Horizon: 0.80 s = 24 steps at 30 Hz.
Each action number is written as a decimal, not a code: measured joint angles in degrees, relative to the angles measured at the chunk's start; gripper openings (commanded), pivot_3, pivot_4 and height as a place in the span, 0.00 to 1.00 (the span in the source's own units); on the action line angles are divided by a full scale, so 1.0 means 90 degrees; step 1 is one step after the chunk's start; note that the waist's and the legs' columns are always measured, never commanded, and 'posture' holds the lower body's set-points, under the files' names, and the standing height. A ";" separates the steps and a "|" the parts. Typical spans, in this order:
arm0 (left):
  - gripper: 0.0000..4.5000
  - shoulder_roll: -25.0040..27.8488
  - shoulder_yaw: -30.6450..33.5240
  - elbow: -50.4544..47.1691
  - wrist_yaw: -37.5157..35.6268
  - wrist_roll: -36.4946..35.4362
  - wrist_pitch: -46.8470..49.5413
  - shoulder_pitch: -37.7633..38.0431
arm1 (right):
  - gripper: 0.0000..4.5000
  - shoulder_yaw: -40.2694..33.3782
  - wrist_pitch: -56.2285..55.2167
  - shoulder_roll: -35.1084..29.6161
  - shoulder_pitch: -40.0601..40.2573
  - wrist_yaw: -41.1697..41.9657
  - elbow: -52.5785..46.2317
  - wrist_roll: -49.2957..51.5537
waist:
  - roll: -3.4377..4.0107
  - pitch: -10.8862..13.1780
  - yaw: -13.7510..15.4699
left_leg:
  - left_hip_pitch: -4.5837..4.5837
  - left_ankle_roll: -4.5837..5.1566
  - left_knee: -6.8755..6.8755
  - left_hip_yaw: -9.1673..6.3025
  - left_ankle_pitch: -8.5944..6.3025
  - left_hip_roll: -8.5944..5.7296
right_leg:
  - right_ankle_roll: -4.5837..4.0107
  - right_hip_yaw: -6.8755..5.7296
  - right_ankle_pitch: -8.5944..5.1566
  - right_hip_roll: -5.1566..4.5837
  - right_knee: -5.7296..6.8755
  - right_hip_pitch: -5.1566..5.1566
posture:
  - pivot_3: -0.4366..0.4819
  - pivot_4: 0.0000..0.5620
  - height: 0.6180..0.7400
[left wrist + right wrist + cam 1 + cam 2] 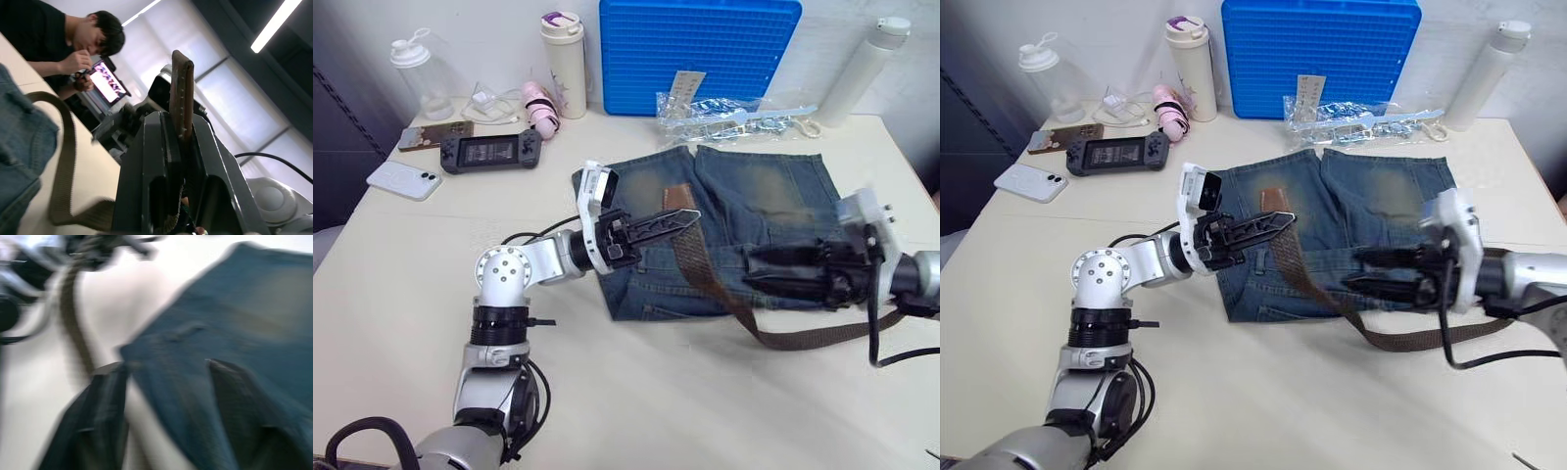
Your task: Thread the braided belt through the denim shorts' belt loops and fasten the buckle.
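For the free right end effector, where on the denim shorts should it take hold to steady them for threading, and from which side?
Judging by the pose, the waistband edge of the denim shorts, approached from the robot's side. That edge faces the robot, and the open right end effector is beside it. The left end effector holds the braided belt by its leather tip.

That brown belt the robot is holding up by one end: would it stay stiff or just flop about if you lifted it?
Probably floppy: the belt sags from the left gripper and curves across the shorts onto the table. The leather tip stands straight between the fingers, so that end seems stiffer. Likely light.
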 measured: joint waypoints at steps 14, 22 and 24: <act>0.00 -0.1494 0.1404 0.2502 0.2793 0.0380 -0.1151 -0.1442 | 0.99 0.0244 -0.1390 0.3457 0.0483 -0.7531 -0.2559 0.6115 | -0.0004 -0.0001 -0.0030 | -0.0033 -0.0004 0.0001 0.0020 -0.0003 0.0002 | 0.0001 0.0013 0.0000 0.0012 0.0031 -0.0067 | 0.48 0.27 0.58; 0.00 -0.1815 0.1374 0.2648 0.2668 0.0537 -0.1180 -0.1757 | 0.99 0.1766 -0.2179 0.4762 0.0774 -0.8043 -0.2419 0.5557 | -0.0009 -0.0003 -0.0069 | -0.0029 -0.0002 0.0005 0.0041 -0.0002 0.0007 | 0.0001 0.0031 0.0000 0.0016 0.0072 -0.0096 | 0.48 0.27 0.58; 0.00 -0.1979 0.1391 0.2581 0.2731 0.0510 -0.1117 -0.1755 | 0.99 0.1972 -0.2348 0.5046 0.0747 -0.7952 -0.2145 0.5281 | -0.0009 -0.0003 -0.0089 | -0.0031 -0.0002 0.0006 0.0043 -0.0003 0.0004 | 0.0001 0.0036 0.0000 0.0015 0.0073 -0.0099 | 0.48 0.27 0.58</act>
